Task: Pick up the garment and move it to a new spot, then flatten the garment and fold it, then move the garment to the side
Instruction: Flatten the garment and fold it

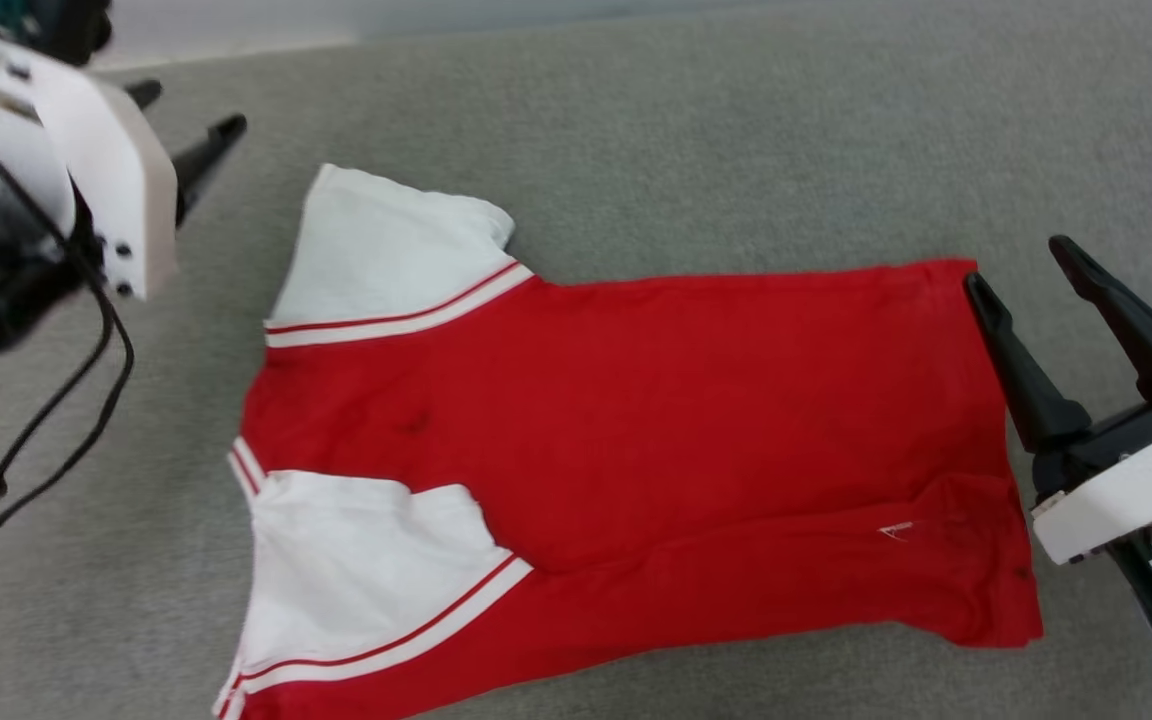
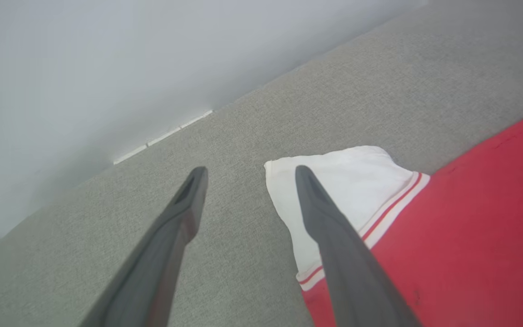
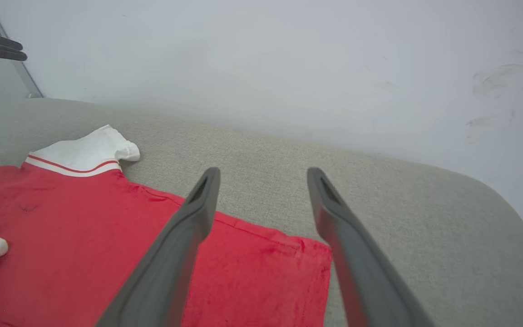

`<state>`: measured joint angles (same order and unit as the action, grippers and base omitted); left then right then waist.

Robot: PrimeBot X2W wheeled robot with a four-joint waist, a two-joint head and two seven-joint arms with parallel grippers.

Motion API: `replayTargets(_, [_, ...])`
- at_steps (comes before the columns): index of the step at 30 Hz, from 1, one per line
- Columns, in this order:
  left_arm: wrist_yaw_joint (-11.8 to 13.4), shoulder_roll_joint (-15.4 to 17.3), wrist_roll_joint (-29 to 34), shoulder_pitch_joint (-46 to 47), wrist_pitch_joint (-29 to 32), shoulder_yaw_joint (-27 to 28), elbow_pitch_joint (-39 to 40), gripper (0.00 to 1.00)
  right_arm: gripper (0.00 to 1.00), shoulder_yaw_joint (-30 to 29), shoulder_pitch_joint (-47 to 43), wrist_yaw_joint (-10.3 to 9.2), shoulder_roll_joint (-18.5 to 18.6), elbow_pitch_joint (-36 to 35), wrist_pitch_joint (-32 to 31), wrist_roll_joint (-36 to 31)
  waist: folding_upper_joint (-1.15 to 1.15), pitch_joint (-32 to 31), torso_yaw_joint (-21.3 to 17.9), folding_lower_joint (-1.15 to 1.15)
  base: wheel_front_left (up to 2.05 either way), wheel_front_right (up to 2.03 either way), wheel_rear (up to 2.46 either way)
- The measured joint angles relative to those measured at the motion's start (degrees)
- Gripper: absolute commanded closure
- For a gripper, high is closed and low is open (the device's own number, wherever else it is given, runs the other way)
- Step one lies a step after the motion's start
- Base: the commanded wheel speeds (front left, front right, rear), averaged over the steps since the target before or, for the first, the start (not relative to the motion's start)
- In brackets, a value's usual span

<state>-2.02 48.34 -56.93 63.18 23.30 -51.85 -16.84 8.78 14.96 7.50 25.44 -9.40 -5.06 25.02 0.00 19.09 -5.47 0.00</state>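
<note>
The garment [image 1: 686,400] is soft, matt cloth. The grey surface [image 1: 736,150] under it is woven fabric, a little rough. The right gripper [image 1: 1014,261] has fingers [image 1: 1026,380] of smooth, matt, dark plastic

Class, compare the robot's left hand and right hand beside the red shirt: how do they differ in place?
The left hand is at the sleeve end of the garment; the right hand is at its hem end. The left hand stands off the cloth; the right hand's fingertip reaches the hem corner. Both are open and empty.
</note>
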Motion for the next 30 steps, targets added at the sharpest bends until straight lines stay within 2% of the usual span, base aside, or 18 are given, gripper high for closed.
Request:
replayTargets(6, [-1.47,-1.79,-3.03,6.03,11.49,-0.94,-5.72,0.0,0.0,-0.35,-0.96,0.0,-2.8,-4.04,0.0,-2.19,0.0,4.48,-3.34,0.0,0.0,0.0,0.0])
replayTargets(11, [-1.74,-1.78,-5.28,9.08,21.94,-2.54,-8.98,0.0,0.0,0.25,-0.85,0.0,-3.68,-4.61,-0.09,-2.87,0.0,7.78,-6.04,0.01,0.0,0.0,0.0])
replayTargets(19, [-1.43,-2.24,-4.6,11.02,26.04,-4.08,-13.46,0.0,0.0,0.85,0.55,0.0,-3.72,-3.64,0.1,-2.87,0.0,11.83,-8.86,0.01,0.0,0.0,0.0])
replayTargets(24, [-2.03,-2.26,-4.82,11.32,28.73,-5.13,-14.06,0.0,0.0,0.94,1.12,0.0,-3.48,-2.37,0.49,-2.34,0.0,12.67,-9.18,0.0,0.0,0.0,0.0])
replayTargets(25, [-2.27,-2.41,-4.87,11.31,28.89,-5.2,-13.94,0.24,0.0,0.8,1.3,0.0,-3.34,-2.07,0.49,-2.27,0.0,12.66,-9.04,0.01,0.0,0.0,0.0])
replayTargets(26, [-2.54,-2.63,-4.89,11.31,28.91,-5.34,-13.89,1.0,0.0,0.66,1.52,0.0,-3.13,-1.76,0.46,-2.13,0.0,12.58,-8.88,0.0,0.0,0.0,0.0])
replayTargets(30, [-3.55,-3.76,-3.94,11.22,27.76,-6.69,-13.47,1.0,0.0,-0.22,3.91,0.0,-1.19,-1.08,-0.9,-1.85,0.0,11.73,-8.19,0.0,0.0,0.0,0.0])
